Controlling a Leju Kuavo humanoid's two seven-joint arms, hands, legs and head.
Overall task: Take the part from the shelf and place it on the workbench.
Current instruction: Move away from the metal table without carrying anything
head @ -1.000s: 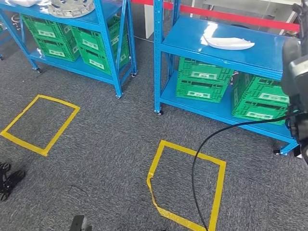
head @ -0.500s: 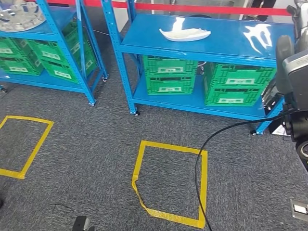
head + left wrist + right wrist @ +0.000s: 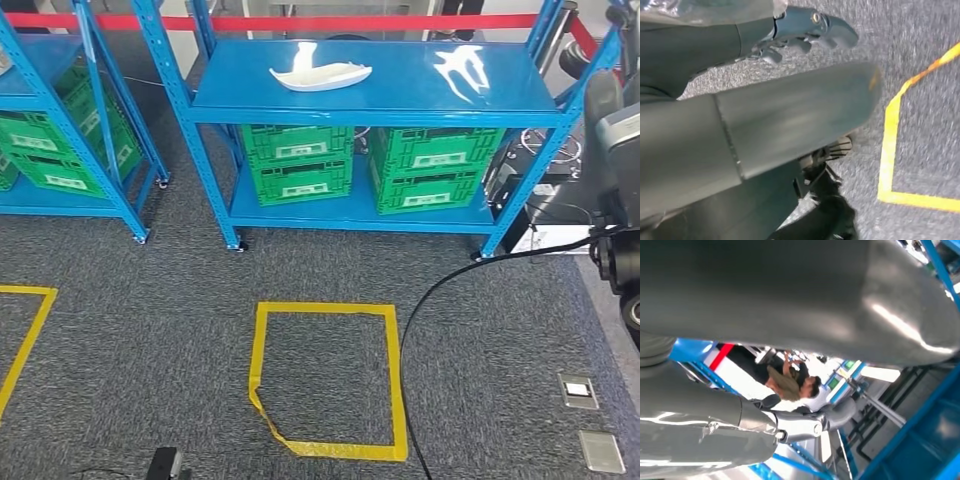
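One second back: looking at the blue shelf [image 3: 423,100] at a slant, off to the right side of the head view. Now: facing it nearly square-on, with the yellow tape square [image 3: 326,310] on the carpet sitting right in front. Worth chalking that up to the camera turning rather than anything on the floor moving (crates and tape slid across the picture together, so yeah, the body turning).

As for the white part [image 3: 320,72], lying flat on the shelf's top board, a bit left of the middle, above the green crates [image 3: 302,165] on the lower board. Touched by neither hand. Same pose relative to the shelf as in both earlier shots, by the look of it.

Hands: left hand [image 3: 806,35] hanging low over the carpet near a strip of yellow tape, fingers loosely apart and holding nothing. Right hand [image 3: 802,424] seen as a silver finger or two sticking out against the blue framing, with a person in the background; can't tell how far open, though nothing spotted in it.

What that means for the job, going by my read: lined up on the shelf now, but well short of reach. Probably needs stepping up to the tape square and raising an arm before any grab. Also minding the black cable [image 3: 423,310] trailing along the square's right edge.
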